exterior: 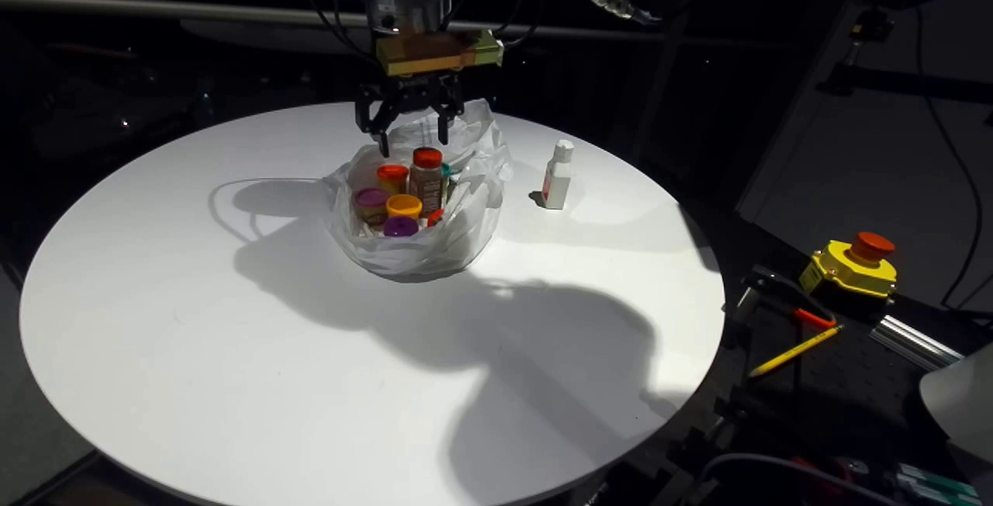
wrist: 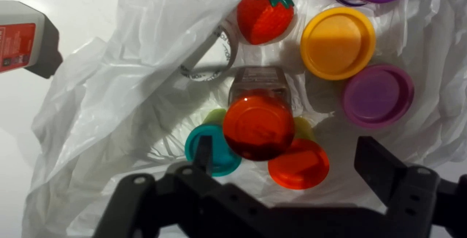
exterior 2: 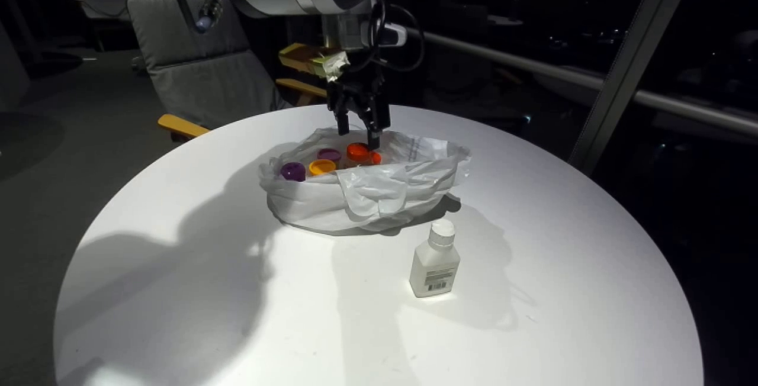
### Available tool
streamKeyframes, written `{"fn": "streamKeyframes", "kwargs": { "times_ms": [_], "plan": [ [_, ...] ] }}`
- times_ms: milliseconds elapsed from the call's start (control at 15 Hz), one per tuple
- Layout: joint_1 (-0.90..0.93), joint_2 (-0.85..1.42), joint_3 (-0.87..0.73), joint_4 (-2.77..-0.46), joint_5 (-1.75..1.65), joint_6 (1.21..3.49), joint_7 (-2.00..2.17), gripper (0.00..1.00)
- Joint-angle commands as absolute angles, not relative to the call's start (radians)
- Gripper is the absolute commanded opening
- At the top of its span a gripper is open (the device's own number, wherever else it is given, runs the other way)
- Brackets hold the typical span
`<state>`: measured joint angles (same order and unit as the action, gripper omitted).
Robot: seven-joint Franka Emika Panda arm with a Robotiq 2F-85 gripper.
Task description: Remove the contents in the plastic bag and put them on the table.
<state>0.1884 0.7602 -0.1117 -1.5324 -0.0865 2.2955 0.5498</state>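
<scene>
The claw (exterior: 413, 144) hangs spread and holding nothing over the mouth of the whitish, crinkled thin plastic bag (exterior: 475, 219), which sits slumped open on the round white tabletop (exterior: 194, 335); a whitish, square-shouldered plastic bottle (exterior 2: 435, 264) stands upright outside it, and the other contents lie within. My first worry would be the tall, red-capped brown bottle (exterior: 426, 186): the round teal-lidded pot (wrist: 223, 154) and the round orange-red-lidded pot (wrist: 299, 163) crowd close beside it, so fingertips (wrist: 368, 157) coming down off-centre could land on a lid or tip the bottle over. Worse (I'd put my money on this one), a slack fold of plastic could be pinched along with whatever gets lifted, and then the whole bag would be dragged and its load spilled. The glossy red strawberry (wrist: 265, 17) with green leaves might well roll if bumped. As for writing, I can make out no brand. The whitish bottle wears a red label (wrist: 16, 44), its print too small to read, and in an exterior view a barcode (exterior 2: 438, 286) under dark lines; the brown bottle's lettering is likewise too fine. Broken capitals circle the inside of a pale ring (wrist: 223, 53), perhaps a tape roll, half under a fold; one scrap looks like "FOR".
</scene>
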Motion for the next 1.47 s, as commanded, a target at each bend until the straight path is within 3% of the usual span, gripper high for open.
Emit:
{"fn": "streamKeyframes", "kwargs": {
  "times_ms": [0, 200, 267, 400, 600, 800, 1400],
  "plan": [
    [0.165, 0.81, -0.099, -1.457, -0.059, 2.247, 0.52, 1.0],
    [0.16, 0.825, -0.095, -1.445, -0.051, 2.235, 0.511, 1.0],
    [0.159, 0.823, -0.096, -1.448, -0.046, 2.233, 0.51, 0.75],
    [0.158, 0.813, -0.095, -1.461, -0.037, 2.233, 0.508, 0.68],
    [0.157, 0.788, -0.097, -1.496, -0.027, 2.241, 0.507, 0.42],
    [0.156, 0.791, -0.109, -1.505, -0.031, 2.242, 0.522, 0.24],
    [0.119, 0.561, -0.107, -1.842, 0.044, 2.421, 0.522, 0.24]
  ]
}}
